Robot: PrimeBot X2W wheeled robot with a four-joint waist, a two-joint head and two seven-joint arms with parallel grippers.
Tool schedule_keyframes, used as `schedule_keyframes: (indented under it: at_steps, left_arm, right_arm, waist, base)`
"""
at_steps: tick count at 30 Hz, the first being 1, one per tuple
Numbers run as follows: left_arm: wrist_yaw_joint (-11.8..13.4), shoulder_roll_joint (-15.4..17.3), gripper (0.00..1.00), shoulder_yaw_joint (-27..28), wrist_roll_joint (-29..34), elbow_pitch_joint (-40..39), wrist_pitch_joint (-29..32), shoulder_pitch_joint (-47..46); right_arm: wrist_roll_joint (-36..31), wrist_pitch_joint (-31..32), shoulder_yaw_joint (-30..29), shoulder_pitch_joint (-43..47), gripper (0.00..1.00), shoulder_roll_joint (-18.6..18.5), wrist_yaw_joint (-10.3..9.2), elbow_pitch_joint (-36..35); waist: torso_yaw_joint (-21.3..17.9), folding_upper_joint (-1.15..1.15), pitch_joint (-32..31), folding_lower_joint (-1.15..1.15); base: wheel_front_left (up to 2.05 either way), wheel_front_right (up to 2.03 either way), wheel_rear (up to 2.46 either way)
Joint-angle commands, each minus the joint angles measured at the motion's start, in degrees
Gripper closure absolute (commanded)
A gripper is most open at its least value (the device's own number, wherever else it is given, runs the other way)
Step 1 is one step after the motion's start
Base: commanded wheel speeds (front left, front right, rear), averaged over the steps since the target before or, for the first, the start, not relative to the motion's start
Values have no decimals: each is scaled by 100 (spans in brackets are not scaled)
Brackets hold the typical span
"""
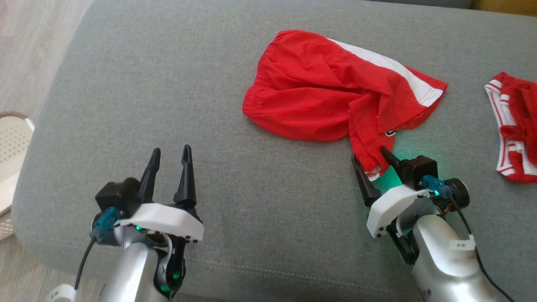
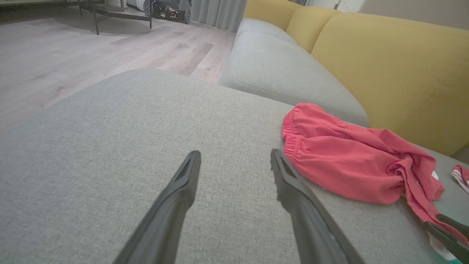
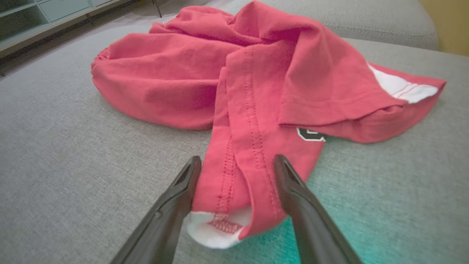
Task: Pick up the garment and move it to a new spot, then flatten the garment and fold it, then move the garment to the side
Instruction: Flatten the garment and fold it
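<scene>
Nearest, at 7 o'clock in the head view, the left gripper (image 1: 171, 152) sits over bare grey cushion (image 1: 126, 105), its fingers spread and holding nothing. At 5 o'clock the right gripper (image 1: 369, 156) is spread too. Its fingers straddle a trailing leg of the red shorts (image 1: 310, 96), with the white-edged hem (image 3: 220, 227) lying between them, deep toward their roots and not pinched.

Further out, toward 1 o'clock, the bulk of the shorts lies crumpled on the cushion, gathered waistband to the 9 o'clock side and a white stripe along the far edge. At 3 o'clock, well apart, a second red-and-white garment (image 1: 514, 126) lies at the picture's edge.

The step in hand looks like the first pick-up. The right fingers should close squarely across the leg's stitched seam so they catch every layer, taking care not to nip the cushion cloth beneath. A slow, straight lift would let the bundle unroll and hang free. The carry should run toward the bare cushion at 9 o'clock, away from the second garment, with the left gripper ready to take the waistband for spreading.
</scene>
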Motion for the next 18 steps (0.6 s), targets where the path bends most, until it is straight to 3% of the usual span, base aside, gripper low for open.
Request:
schedule_keyframes:
  at_steps: [1, 2, 3, 4, 15, 18]
  left_arm:
    - [44, 40, 0, 119, -63, -196, -69, -239]
    - [53, 40, 0, 105, -72, -194, -69, -243]
    - [61, 40, 0, 92, -81, -191, -69, -247]
    - [69, 40, 0, 82, -87, -186, -69, -249]
    - [61, 39, 0, 122, -89, -122, -69, -138]
    - [46, 39, 0, 156, -72, -115, -69, -94]
  right_arm:
    - [14, -61, 99, -223, 0, 30, -5, -44]
    - [68, -74, 99, -247, 27, 30, -5, 15]
    - [107, -105, 104, -273, 82, 30, -5, 62]
    - [138, -146, 119, -300, 100, 30, -5, 100]
    - [1156, -518, 255, -444, 100, 30, -5, -135]
    - [1058, -527, 147, -436, 100, 30, -5, -230]
  waist:
    - [44, 0, 35, 0]
    - [54, 0, 39, 0]
    - [60, 0, 39, 0]
    - [62, 0, 32, 0]
    - [-177, 0, -257, 0]
    - [-303, 0, -318, 0]
  base:
    - [0, 0, 0]
    - [0, 0, 0]
    - [0, 0, 0]
    - [0, 0, 0]
    - [0, 0, 0]
    - [0, 0, 0]
